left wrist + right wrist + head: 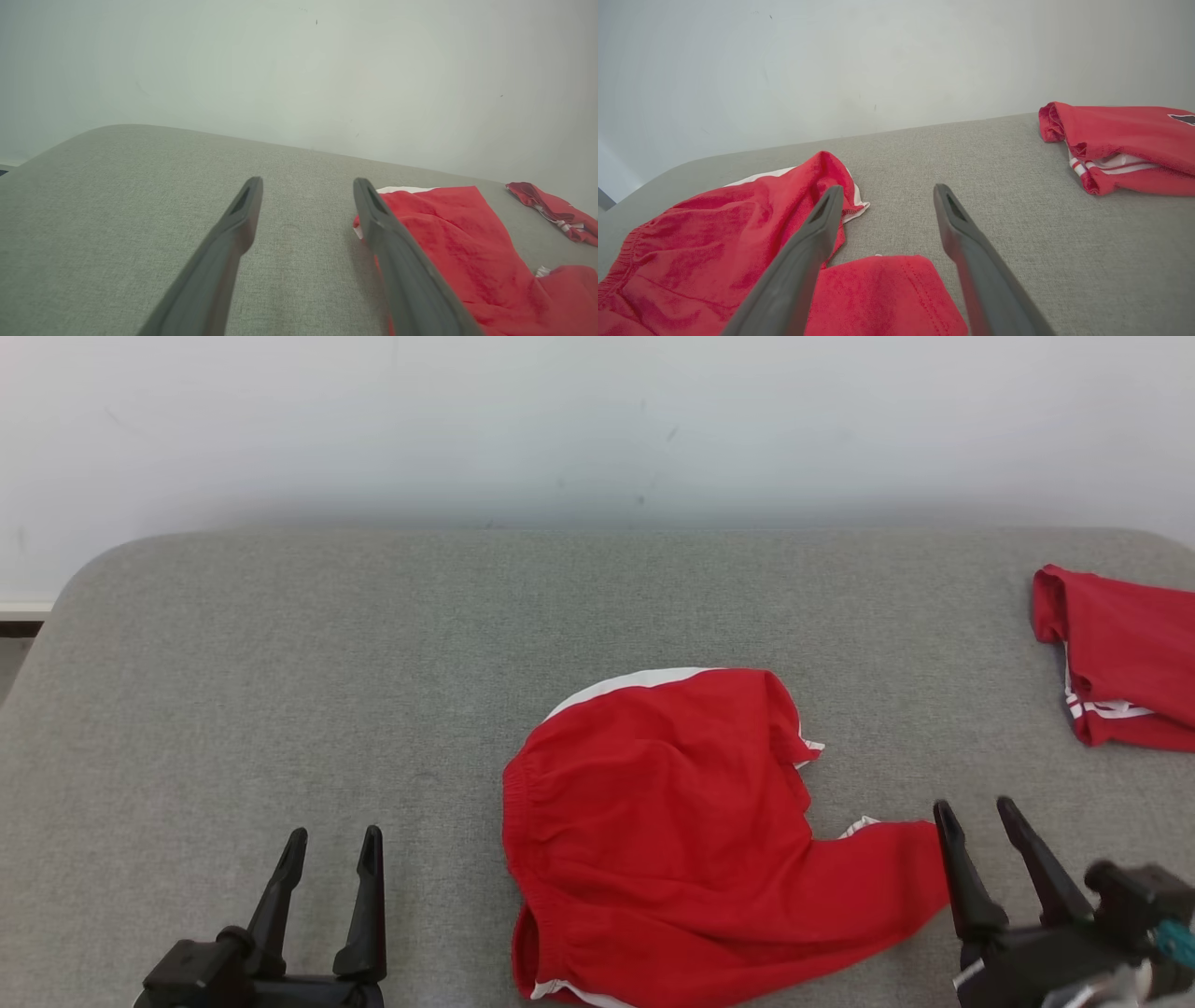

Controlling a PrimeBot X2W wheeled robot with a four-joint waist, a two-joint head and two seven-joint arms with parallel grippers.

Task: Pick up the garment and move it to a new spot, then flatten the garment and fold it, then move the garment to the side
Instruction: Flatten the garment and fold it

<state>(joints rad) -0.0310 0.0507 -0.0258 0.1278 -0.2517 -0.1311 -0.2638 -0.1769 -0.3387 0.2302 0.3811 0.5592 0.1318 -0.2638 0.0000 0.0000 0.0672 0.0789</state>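
Note:
The garment (672,821) is a pair of red shorts with white trim, lying crumpled on the grey padded surface (280,663) at the front middle. One leg of the garment (887,294) reaches right, its end lying just under and between my right gripper's fingers. My right gripper (978,812) stands open at the lower right, holding nothing. At the lower left my left gripper (334,845) is open and empty, well left of the garment (458,242). The left wrist view shows its fingers (233,233) wide apart over bare fabric.
A second red garment (1120,658) with white stripes lies folded at the right edge; it also appears in the right wrist view (1125,144). A pale wall (597,420) rises behind the surface. The left half of the surface is bare grey fabric.

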